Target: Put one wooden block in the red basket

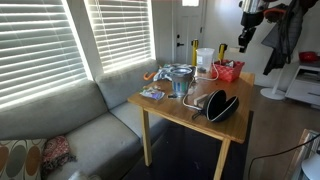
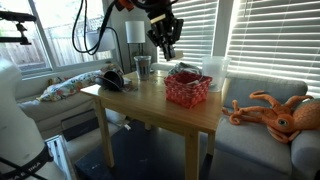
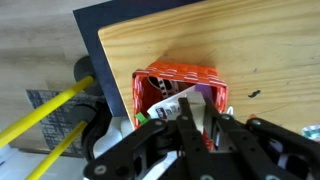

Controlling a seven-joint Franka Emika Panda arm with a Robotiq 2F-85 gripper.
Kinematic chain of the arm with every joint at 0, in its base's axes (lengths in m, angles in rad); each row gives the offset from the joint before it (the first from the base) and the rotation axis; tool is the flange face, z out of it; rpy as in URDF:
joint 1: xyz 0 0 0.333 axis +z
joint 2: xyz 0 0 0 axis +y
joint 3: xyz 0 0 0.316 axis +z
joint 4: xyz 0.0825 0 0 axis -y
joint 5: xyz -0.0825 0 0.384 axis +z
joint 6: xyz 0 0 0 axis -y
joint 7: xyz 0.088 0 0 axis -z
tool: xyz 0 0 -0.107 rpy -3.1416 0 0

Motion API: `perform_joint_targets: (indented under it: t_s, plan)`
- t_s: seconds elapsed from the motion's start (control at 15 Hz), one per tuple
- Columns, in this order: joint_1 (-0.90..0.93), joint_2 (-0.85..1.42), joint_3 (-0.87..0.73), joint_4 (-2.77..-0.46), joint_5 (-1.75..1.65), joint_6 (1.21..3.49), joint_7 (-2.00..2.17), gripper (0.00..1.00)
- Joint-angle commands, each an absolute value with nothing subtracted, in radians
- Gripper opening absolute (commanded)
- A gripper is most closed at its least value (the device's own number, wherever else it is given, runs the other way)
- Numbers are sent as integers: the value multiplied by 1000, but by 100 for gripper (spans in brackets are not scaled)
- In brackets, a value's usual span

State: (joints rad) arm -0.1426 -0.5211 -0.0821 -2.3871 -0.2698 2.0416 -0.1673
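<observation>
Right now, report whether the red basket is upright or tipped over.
Upright. The red basket sits flat on the wooden table, open side up; the wrist view looks down into it.

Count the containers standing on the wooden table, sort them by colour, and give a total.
Red: small red rectangular plastic basket - 1
White: white jug - 1
Silver: silver cup - 1
Black: black round bowl-like object - 1
Total: 4
</observation>
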Motion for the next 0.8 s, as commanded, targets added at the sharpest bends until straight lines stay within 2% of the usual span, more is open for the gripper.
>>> perform_joint_targets:
  t_s: [0.0,0.73]
  plan:
    - [-187,-481,-74,-2421,-339,2121,-19,7]
    - [-208,-341,-79,-2426,-347,2303,146,7]
